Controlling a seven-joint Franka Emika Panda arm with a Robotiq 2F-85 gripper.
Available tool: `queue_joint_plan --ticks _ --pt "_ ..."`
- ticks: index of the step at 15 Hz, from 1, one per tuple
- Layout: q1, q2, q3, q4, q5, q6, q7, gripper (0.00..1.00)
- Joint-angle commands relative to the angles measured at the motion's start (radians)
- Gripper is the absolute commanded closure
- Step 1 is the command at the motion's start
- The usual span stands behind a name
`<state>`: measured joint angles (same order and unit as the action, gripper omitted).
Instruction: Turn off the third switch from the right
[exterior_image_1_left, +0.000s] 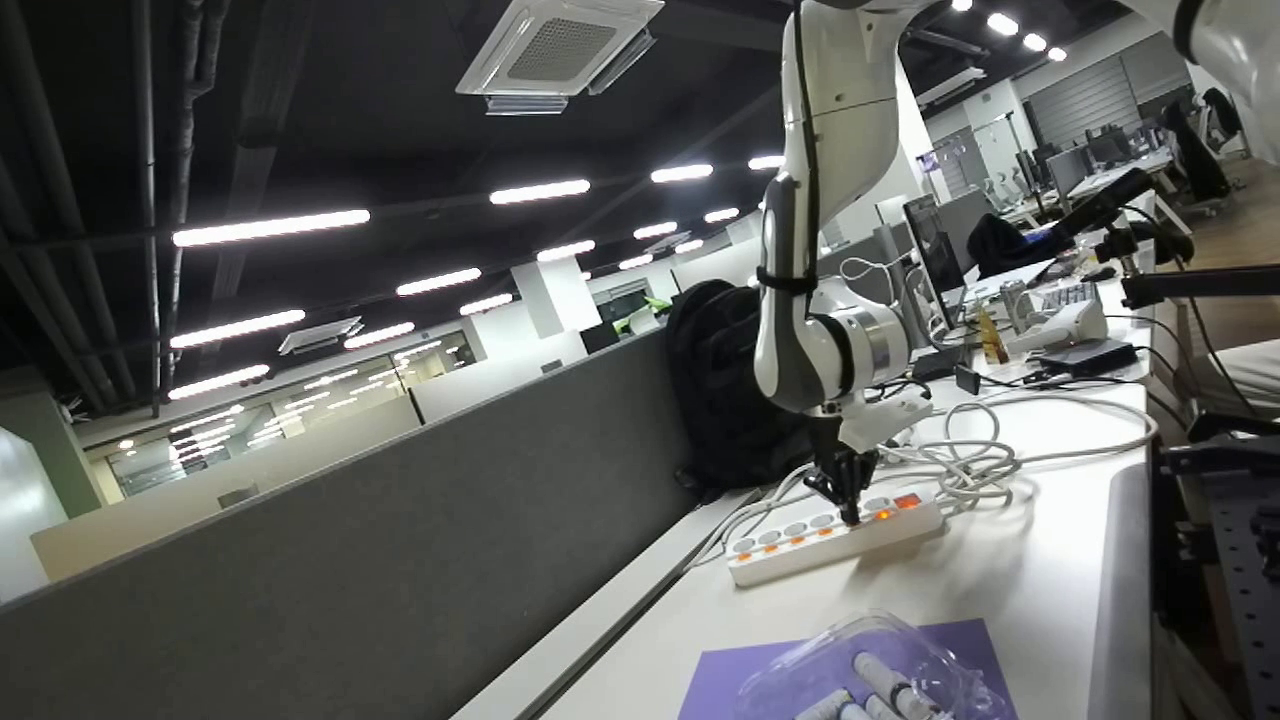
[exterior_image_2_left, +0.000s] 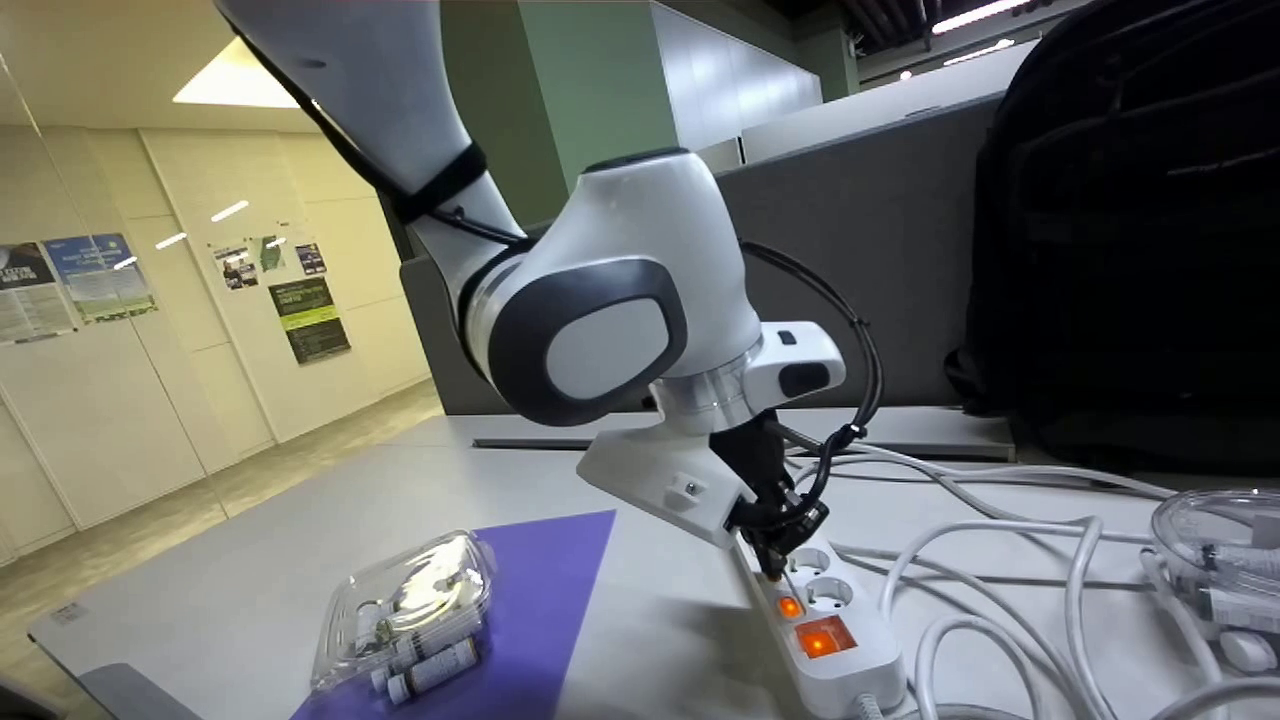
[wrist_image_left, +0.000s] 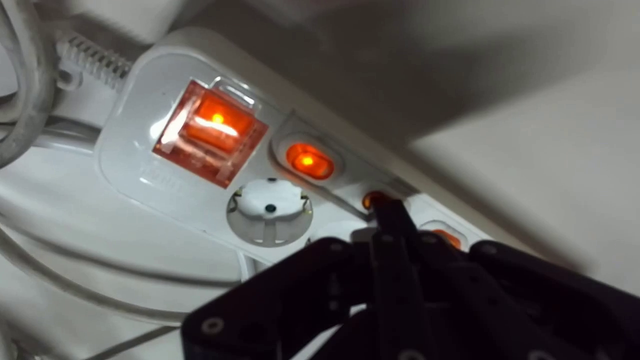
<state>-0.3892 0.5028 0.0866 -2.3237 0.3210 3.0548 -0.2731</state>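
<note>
Gripper (wrist_image_left: 393, 211) partly hides third switch (wrist_image_left: 369, 199)

The desk (exterior_image_1_left: 1000, 560) and robot arm (exterior_image_2_left: 620, 300) run out of frame in both exterior views. Print on the wall posters (exterior_image_2_left: 310, 320) is blurred past reading. The white power strip (exterior_image_1_left: 835, 557) bears a faint mark (wrist_image_left: 161, 182), illegible. The gripper's jaws look pressed together, tips over the strip's third switch, beside a lit switch (wrist_image_left: 310, 161); contact is unclear.

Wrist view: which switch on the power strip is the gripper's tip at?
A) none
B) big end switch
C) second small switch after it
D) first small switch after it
C: the gripper partly covers the second small switch, while the big end switch and the first small switch show uncovered.
</note>
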Motion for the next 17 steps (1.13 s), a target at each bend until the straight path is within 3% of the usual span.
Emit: queue_joint_plan --ticks 1,5,7,8,12,17 --pt "-0.104 -0.038 0.119 -0.016 0.055 -0.078 -0.042 1.0" --pt "-0.212 -0.083 0.255 -0.021 0.145 -0.196 -0.113 1.0" --pt "-0.232 -0.116 0.289 -0.025 0.205 -0.243 -0.156 1.0" --pt "-0.223 -0.139 0.284 -0.03 0.228 -0.265 -0.163 0.79" --pt "-0.13 -0.229 0.188 -0.052 0.269 -0.33 -0.113 0.53" --pt "0.012 -0.311 0.032 -0.078 0.235 -0.399 -0.059 0.19"
